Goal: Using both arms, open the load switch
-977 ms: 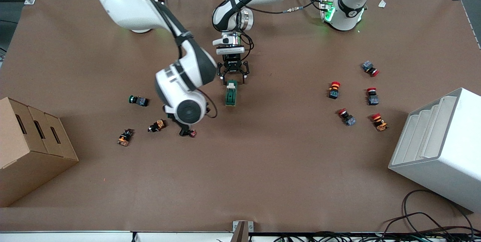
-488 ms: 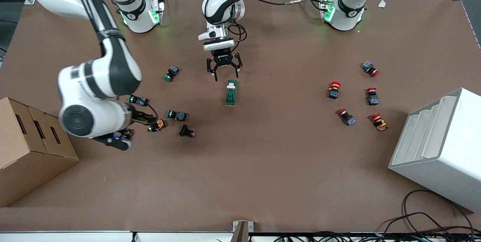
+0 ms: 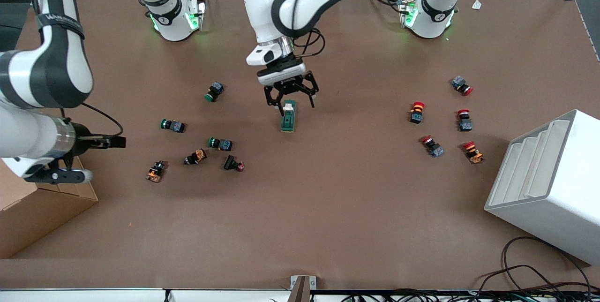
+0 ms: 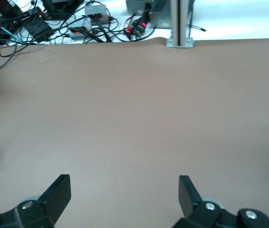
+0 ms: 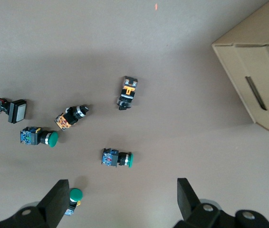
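The left tool [image 3: 289, 100] is held spread apart over the load switch [image 3: 288, 116] on the desk [image 3: 328, 199]. The right tool [image 5: 120, 202], likewise spread, is held high over the desk beside the cardboard box [image 3: 42, 208].

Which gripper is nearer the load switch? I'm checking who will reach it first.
Left. The left gripper hangs open right over the load switch, at its end farther from the front camera. The right gripper, also open, is over the table beside the cardboard box.

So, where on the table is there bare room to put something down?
The widest bare patch is nearer the camera than the load switch, between the cardboard box and the white tray. It is crowded around the green buttons and the red buttons.
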